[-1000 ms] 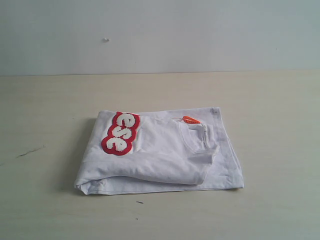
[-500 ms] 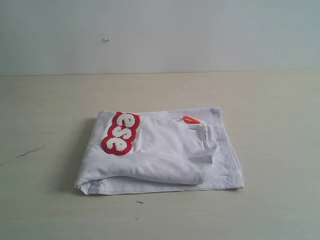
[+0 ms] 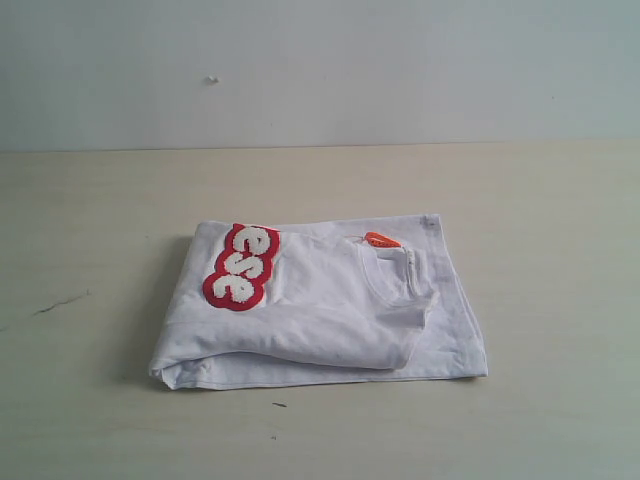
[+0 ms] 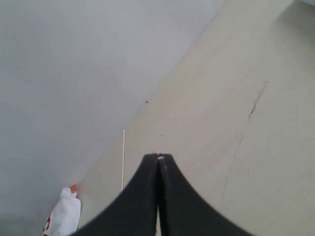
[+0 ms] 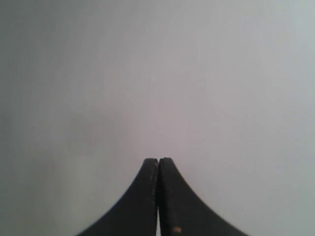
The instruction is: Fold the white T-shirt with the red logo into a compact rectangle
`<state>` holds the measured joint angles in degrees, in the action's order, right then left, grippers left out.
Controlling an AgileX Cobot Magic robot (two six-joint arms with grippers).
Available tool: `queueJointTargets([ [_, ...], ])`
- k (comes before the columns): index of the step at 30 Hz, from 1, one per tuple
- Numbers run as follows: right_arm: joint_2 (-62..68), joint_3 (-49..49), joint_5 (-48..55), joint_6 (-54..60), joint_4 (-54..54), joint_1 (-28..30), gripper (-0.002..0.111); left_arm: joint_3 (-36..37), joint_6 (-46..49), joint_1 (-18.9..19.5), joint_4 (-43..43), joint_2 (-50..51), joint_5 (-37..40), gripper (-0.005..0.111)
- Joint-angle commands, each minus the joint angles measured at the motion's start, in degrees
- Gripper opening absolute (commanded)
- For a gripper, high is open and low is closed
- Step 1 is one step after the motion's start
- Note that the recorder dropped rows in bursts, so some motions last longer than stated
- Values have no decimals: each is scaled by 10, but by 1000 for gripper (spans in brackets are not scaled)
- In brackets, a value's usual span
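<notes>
Nothing's shifted: wrinkled white cotton T-shirt [image 3: 320, 310] lies folded, well clear of left gripper [image 4: 158, 157] and right gripper [image 5: 158, 160], both closed, empty. Looks done.

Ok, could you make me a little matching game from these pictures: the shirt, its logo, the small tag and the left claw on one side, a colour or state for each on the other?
1. white T-shirt
2. logo patch
3. neck tag
4. left gripper

A. orange
B. shut, holding nothing
C. folded into a rough rectangle
D. red with white letters

Pairs: 1-C, 2-D, 3-A, 4-B.
</notes>
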<state>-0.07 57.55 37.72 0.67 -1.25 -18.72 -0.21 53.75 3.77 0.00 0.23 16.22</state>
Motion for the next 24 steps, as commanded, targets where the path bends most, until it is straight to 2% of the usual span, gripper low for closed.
queueJointTargets([
  [1, 1, 2, 0, 1, -2, 2, 0, 2, 0, -3, 0, -2, -2, 0],
  [6, 1, 2, 0, 1, -2, 2, 0, 2, -24, -3, -6, -2, 16, 0],
  [11, 1, 2, 0, 1, -2, 2, 0, 2, -290, -3, -8, -2, -85, 0],
  [17, 1, 2, 0, 1, -2, 2, 0, 2, -561, -3, -8, -2, -82, 0],
  [19, 1, 2, 0, 1, -2, 2, 0, 2, -589, -3, -8, -2, -82, 0],
  [24, 1, 2, 0, 1, -2, 2, 0, 2, -590, -3, -8, -2, -66, 0],
])
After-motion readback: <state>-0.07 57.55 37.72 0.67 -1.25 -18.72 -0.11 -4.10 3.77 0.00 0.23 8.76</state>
